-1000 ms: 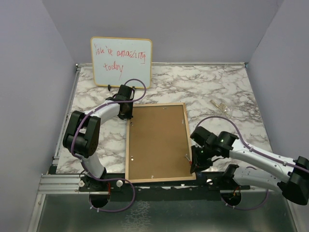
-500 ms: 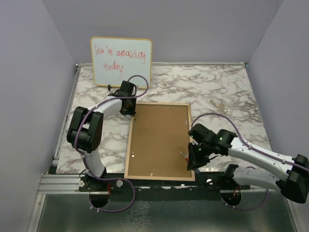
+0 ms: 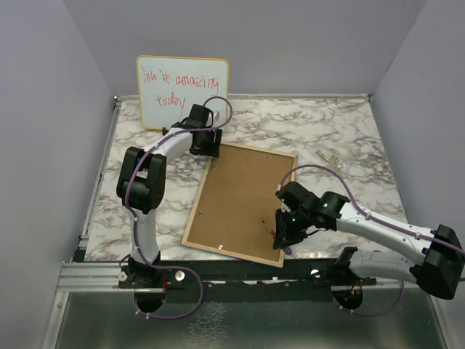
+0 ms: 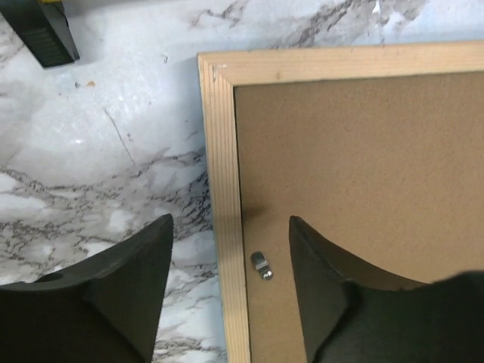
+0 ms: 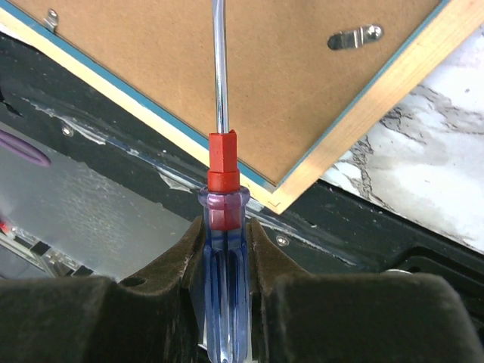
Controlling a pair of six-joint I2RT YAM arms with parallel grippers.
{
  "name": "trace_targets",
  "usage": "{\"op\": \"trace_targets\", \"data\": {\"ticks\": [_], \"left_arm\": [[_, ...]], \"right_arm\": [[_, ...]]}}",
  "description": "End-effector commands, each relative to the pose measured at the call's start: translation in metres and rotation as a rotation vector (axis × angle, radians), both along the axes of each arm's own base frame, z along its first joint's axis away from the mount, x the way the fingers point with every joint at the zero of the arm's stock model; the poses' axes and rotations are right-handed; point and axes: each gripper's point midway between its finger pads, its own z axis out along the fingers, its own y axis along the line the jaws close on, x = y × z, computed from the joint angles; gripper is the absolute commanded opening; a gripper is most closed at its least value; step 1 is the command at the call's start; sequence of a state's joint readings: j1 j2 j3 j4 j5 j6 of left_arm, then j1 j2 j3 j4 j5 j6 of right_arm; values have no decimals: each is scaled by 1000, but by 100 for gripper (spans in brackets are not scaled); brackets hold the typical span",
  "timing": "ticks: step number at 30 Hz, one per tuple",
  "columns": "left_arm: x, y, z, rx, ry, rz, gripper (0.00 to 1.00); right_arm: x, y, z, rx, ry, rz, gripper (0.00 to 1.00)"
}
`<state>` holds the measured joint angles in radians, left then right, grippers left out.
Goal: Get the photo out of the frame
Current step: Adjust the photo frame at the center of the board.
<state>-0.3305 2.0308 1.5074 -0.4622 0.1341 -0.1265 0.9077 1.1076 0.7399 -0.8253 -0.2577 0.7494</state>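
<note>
The frame [image 3: 195,218] lies face down and askew on the marble table, brown backing board [image 3: 243,196] up. The photo is hidden under that board. My left gripper [image 3: 210,145] hovers over the frame's far left corner; in the left wrist view it [image 4: 231,221] stands open, straddling the pale wood rim [image 4: 223,174] and a small metal clip [image 4: 262,265]. My right gripper [image 3: 282,236] is at the frame's near right corner, shut [image 5: 225,227] on a screwdriver [image 5: 224,170] with a blue clear handle and red collar. Its shaft reaches over the board.
A whiteboard [image 3: 183,93] with red handwriting stands at the back left, its black foot [image 4: 45,34] near my left gripper. A small clear object [image 3: 332,160] lies at the back right. The frame's near corner [image 5: 283,193] overhangs the table's black front rail [image 3: 240,273].
The frame has turned clockwise, its far end swinging right. My left gripper moved toward the back along with that corner and opened. My right gripper shifted slightly left, still holding the screwdriver.
</note>
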Motion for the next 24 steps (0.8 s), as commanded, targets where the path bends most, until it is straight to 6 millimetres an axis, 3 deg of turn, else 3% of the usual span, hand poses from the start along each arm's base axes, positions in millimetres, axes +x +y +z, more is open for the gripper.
{"op": "trace_targets", "data": {"ticks": [1,6,11,15,19,24], "left_arm": [[-23,15,24,21,-11,14,66],[-76,36,42,-5,7,129,69],[-155,55,32,-46,76,229,69],[-199,54,25,-127,122,286,68],[-215,56,13,-118,154,302,68],[-209,53,6,-91,181,283,67]], "right_arm": [[15,15,10,58,-66,33,1],[20,21,10,57,-78,69,1],[24,30,9,66,-80,101,1],[26,38,11,93,-81,130,1],[18,53,18,172,-43,201,0],[-13,60,20,189,18,393,0]]}}
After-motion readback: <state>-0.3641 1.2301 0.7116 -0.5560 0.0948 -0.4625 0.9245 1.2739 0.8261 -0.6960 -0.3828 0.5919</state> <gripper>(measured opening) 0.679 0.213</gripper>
